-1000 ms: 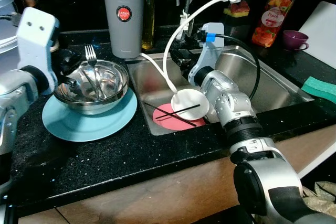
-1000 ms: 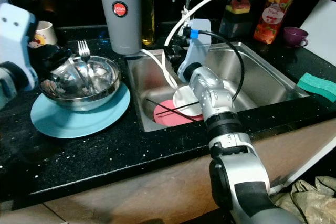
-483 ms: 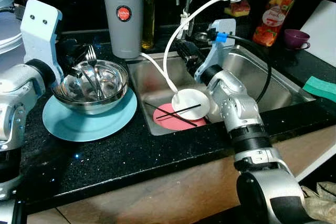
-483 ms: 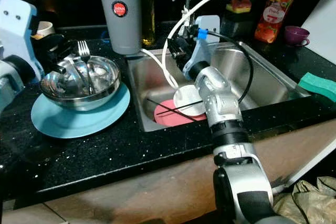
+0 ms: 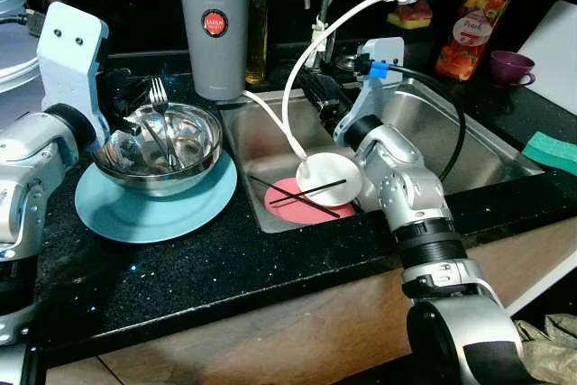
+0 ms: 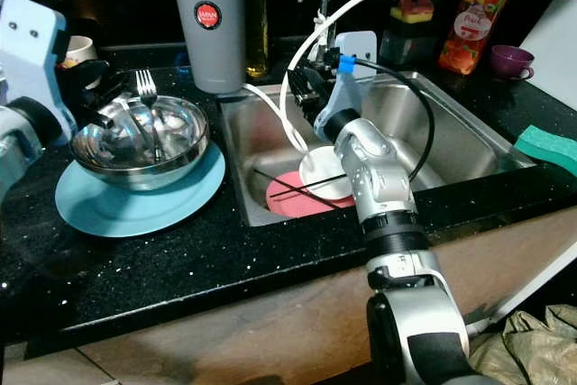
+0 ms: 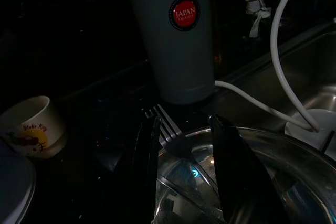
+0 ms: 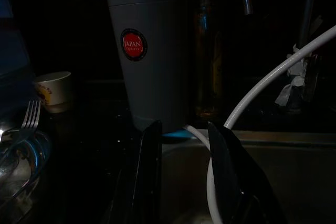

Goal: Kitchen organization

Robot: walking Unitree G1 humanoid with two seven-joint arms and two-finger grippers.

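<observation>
Here the left gripper (image 7: 184, 145) hangs at the far rim of the one steel bowl (image 5: 158, 147), its two black fingers (image 7: 148, 156) apart with the tines of the one fork (image 7: 167, 127) between them; no pad is clamped on anything. The fork leans in the bowl with its tines up past the rim, and the bowl sits on one blue plate (image 5: 153, 208) on the black counter (image 5: 180, 268).

The right gripper (image 8: 181, 145) is held over the back left corner of the sink (image 5: 451, 146), fingers (image 8: 147, 166) parted and empty, facing the grey canister (image 8: 149, 51) and its spout. One white hose (image 5: 311, 51) curves down beside it into the sink.

In the sink lie one pink plate (image 5: 288, 206), one small white dish (image 5: 329, 178) on it, and two dark chopsticks (image 5: 302, 194) crossing over both.

Beyond, one white mug (image 7: 31, 127) stands behind the bowl, one purple cup (image 5: 510, 67) and one green sponge (image 5: 550, 151) right of the sink, and one soap bottle (image 5: 471, 29) behind it.
</observation>
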